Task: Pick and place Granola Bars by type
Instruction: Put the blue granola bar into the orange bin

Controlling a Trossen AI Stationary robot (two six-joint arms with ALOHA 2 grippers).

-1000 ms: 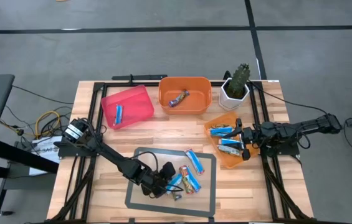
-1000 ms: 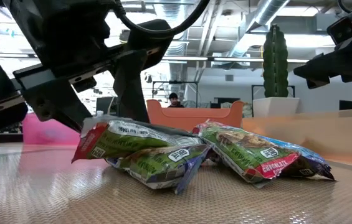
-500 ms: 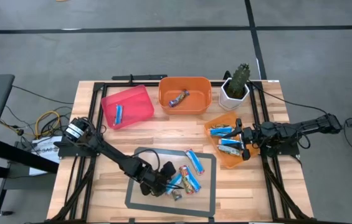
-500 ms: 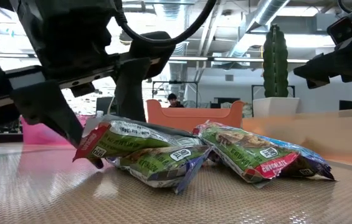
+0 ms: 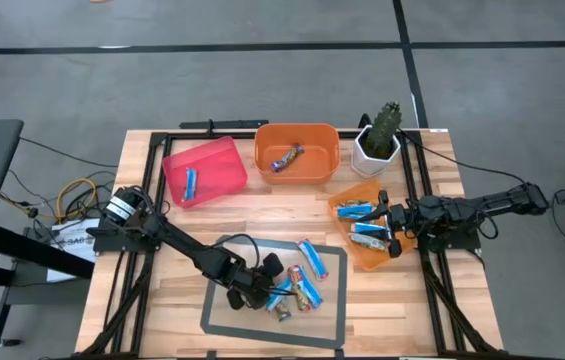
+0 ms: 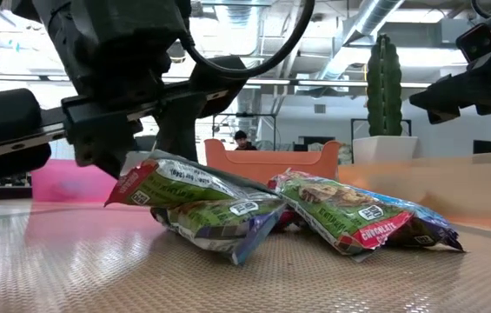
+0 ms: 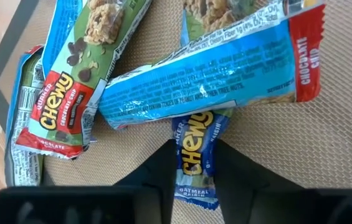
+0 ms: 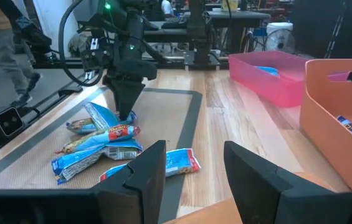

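Several wrapped granola bars lie on a grey mat (image 5: 327, 262): a heap (image 5: 292, 295) and one blue bar apart (image 5: 312, 256). My left gripper (image 5: 265, 292) is down at the heap's left side, shut on a small blue bar (image 7: 194, 158). In the low view its dark bulk (image 6: 115, 130) stands behind the green and red wrapper (image 6: 171, 184). My right gripper (image 5: 392, 232) hangs open (image 8: 194, 168) over an orange tray (image 5: 374, 258) that holds blue bars (image 5: 362, 212). My left gripper pinches the small blue bar between its two fingers (image 7: 157, 177) by its near end (image 7: 195, 186), the fingers lying along the bar's long sides. It comes slanting down from the table's left. The bar's far end (image 7: 193, 124) is tucked under a longer blue bar (image 7: 207, 81) on the mat.
At the far side stand a pink bin (image 5: 204, 170) with one blue bar (image 5: 190, 182), an orange bin (image 5: 297, 152) with a brown bar (image 5: 287, 157), and a potted cactus (image 5: 380, 138). Bare wood lies between bins and mat. People show in the room beyond.
My left gripper has moved only slightly. The green and red bar beside it has been nudged, so the heap has shifted slightly. My right arm has kept still.
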